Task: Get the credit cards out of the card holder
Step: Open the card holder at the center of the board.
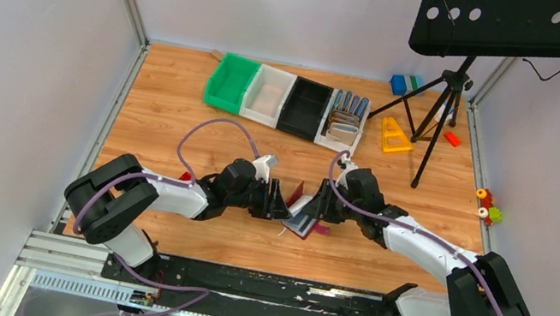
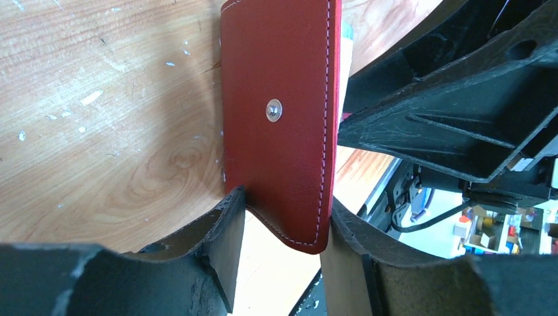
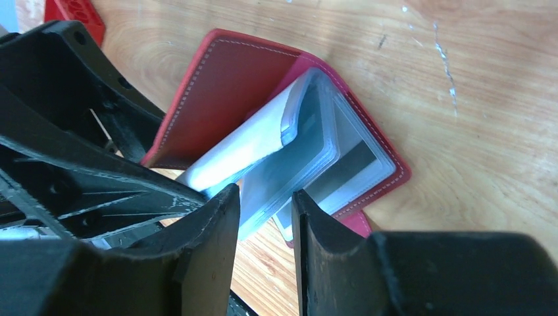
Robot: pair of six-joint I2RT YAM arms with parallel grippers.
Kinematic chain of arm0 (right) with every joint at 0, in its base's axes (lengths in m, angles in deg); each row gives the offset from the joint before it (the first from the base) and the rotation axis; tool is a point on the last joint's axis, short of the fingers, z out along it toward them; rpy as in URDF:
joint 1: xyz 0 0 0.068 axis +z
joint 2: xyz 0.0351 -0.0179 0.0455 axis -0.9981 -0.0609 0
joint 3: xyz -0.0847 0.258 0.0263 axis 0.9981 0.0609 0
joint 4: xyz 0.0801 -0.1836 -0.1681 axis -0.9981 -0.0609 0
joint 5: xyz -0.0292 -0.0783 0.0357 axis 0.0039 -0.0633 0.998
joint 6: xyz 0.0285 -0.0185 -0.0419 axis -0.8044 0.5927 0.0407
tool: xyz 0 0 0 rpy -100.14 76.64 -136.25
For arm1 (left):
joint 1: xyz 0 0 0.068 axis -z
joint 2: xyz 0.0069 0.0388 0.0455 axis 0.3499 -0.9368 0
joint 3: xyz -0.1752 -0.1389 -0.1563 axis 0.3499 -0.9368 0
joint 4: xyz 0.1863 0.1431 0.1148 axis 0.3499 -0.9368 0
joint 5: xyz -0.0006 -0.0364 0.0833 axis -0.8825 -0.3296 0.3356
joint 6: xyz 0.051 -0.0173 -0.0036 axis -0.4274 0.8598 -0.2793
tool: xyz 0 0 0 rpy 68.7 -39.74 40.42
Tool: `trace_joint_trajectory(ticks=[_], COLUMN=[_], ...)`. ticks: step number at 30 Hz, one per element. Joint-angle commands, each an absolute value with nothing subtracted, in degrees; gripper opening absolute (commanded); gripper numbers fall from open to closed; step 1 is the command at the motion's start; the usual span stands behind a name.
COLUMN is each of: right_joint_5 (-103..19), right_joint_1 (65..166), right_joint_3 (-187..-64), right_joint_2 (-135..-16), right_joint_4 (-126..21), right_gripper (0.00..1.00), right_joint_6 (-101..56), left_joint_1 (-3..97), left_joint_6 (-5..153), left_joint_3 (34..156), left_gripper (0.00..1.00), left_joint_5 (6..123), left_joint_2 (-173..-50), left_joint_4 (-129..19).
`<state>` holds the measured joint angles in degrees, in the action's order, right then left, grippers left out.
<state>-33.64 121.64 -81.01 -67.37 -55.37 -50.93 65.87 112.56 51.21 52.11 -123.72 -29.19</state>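
Note:
The maroon card holder (image 1: 302, 218) lies open on the wooden table between my two grippers, one flap (image 2: 279, 118) with a snap stud raised upright. My left gripper (image 2: 283, 230) has the flap's lower corner between its fingers (image 2: 220, 237), both pads touching its edges. From the other side my right gripper (image 3: 263, 210) reaches in. Its jaws stand a little apart, with the fanned clear sleeves (image 3: 289, 171) between them. Credit cards sit inside the sleeves: a pale grey one (image 3: 345, 168) lies flat and a white one (image 3: 240, 148) is lifted. No card lies outside the holder.
Green (image 1: 231, 82), white (image 1: 267, 95) and black (image 1: 305, 108) bins line the back, beside a bin of upright wallets (image 1: 345, 122). A music stand tripod (image 1: 443, 100) and a yellow triangle (image 1: 394, 135) stand at the back right. A flat red piece (image 3: 76, 13) lies near the left arm.

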Motion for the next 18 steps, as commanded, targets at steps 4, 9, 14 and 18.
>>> trace_joint_trajectory(ticks=[4, 9, 14, 18], right_joint_5=[-30.17, -29.43, -29.0, -28.89], right_joint_1=[121.91, 121.85, 121.96, 121.94], right_joint_3=[-83.69, -85.31, -86.03, -85.65], right_joint_2=[-68.23, -70.53, -71.67, -71.58], right_joint_4=[-49.59, -49.79, -49.78, -49.86], right_gripper=[0.31, 0.27, 0.25, 0.25], right_joint_6=[-50.62, -49.47, -49.17, -49.13], left_joint_1=[66.1, 66.05, 66.01, 65.93], left_joint_6=[111.91, 111.01, 109.51, 108.66], left_joint_3=[52.2, 52.16, 52.51, 53.68], left_gripper=[0.48, 0.64, 0.75, 0.76], left_joint_5=[51.75, 52.14, 52.78, 52.8], left_joint_2=[-123.73, -123.23, -121.97, -121.93], left_joint_4=[-27.75, -29.24, -31.63, -33.03])
